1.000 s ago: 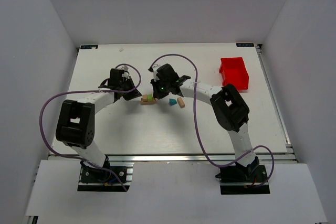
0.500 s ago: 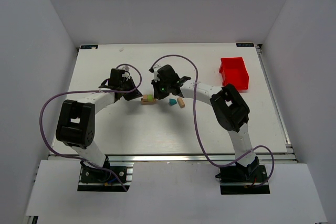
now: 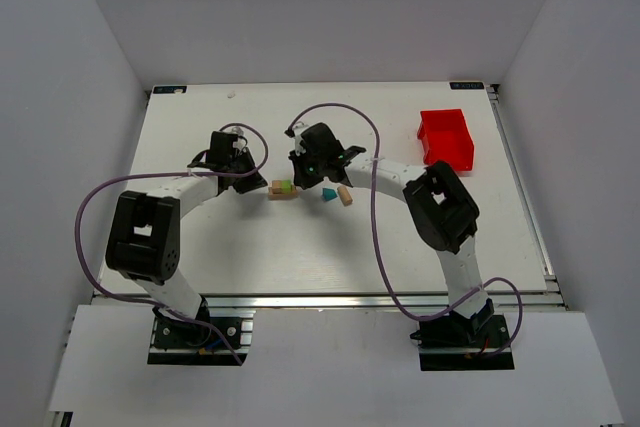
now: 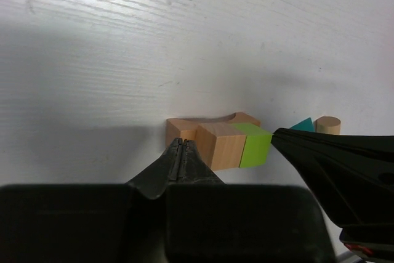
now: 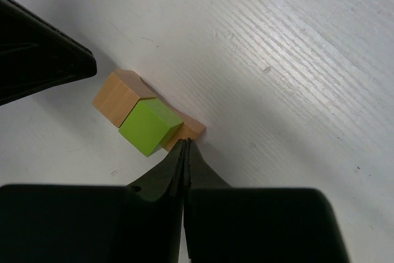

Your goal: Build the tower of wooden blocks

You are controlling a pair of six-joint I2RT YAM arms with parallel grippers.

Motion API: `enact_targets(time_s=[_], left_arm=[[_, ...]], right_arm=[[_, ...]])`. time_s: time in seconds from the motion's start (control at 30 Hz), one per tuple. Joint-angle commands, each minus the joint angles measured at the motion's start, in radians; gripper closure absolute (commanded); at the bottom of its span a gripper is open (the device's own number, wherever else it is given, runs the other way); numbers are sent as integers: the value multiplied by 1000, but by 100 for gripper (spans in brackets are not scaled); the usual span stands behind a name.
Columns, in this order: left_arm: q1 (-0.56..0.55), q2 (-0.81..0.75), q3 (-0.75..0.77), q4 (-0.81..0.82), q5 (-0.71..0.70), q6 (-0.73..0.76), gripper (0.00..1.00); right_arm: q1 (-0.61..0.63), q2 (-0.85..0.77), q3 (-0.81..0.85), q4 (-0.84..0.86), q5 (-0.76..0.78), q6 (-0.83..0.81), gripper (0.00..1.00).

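Left gripper [image 4: 179, 147] and right gripper [image 5: 184, 147] are both clenched on nothing, and we see their tips meeting opposite ends of the wood block tower [image 4: 212, 143]; we cannot tell whether they touch it. A tan cube [image 4: 220, 145] and a lime-green block [image 5: 148, 126] sit side by side on an arched tan block [image 4: 184, 129]. Beside the right gripper, apart from the tower, lie a teal block [image 4: 303, 125] and a tan cylinder [image 4: 328, 125].
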Motion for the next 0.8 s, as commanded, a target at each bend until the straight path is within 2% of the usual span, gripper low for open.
enact_targets(time_s=[0.0,0.07,0.1,0.17,0.2,0.23,0.3,0.33,0.47,0.57,0.6,0.63,0.77], left_arm=[[4,-90,55,-63,-82,-16,95],[10,-126,64,-87,-136,-33,85],[11,-170,68,-117,-153,-39,65],[14,-225,67,-154,-246,-71,51],[14,-286,64,-182,-273,-84,21],[14,-314,56,-197,-291,-108,2],[13,-395,50,-217,-308,-125,2],[13,-416,49,-217,-304,-125,2],[-1,-468,70,-269,-282,-125,2],[-2,-479,69,-277,-261,-115,2],[-2,-480,67,-274,-245,-108,2],[-1,-480,65,-274,-241,-105,2],[-2,-477,53,-262,-221,-93,2]], right_arm=[[-6,-80,0,16,57,-6,98],[-9,-112,-2,-1,83,-18,90],[-15,-124,-6,-7,109,-23,83],[-21,-175,-41,-21,183,-32,79],[-30,-215,-61,-24,205,-32,74],[-35,-235,-112,-25,223,-30,70],[-54,-291,-169,-30,263,-33,59],[-61,-307,-230,-28,262,-55,56],[-106,-341,-322,-45,164,-140,40],[-119,-324,-338,-51,124,-177,38],[-123,-306,-333,-51,122,-178,34],[-124,-293,-324,-51,122,-184,33],[-138,-226,-224,-94,122,-217,31]])
